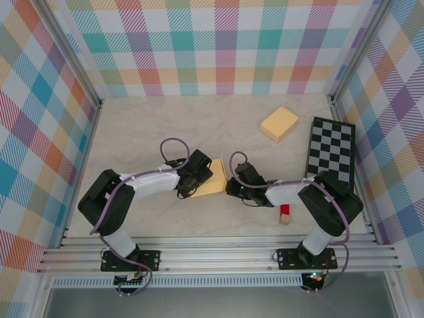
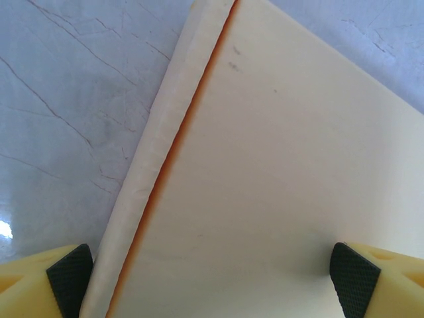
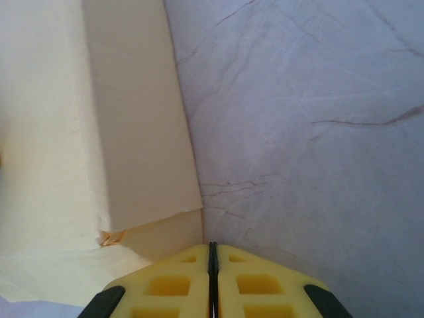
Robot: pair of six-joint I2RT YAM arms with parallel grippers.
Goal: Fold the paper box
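Presently left tool [image 2: 212, 279] wide over paper box [image 2: 285, 165], right tool [image 3: 212, 255] closed alongside.

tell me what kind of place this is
Probably a robot test booth: plaid walls enclose a marble-look table, with the left arm and right arm bolted to an aluminium rail at its near edge.

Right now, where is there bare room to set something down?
Bare: the table at far left, side wall to second box. Crowded: the middle, left gripper and right gripper at the paper box; the right, with checkered board and red block.
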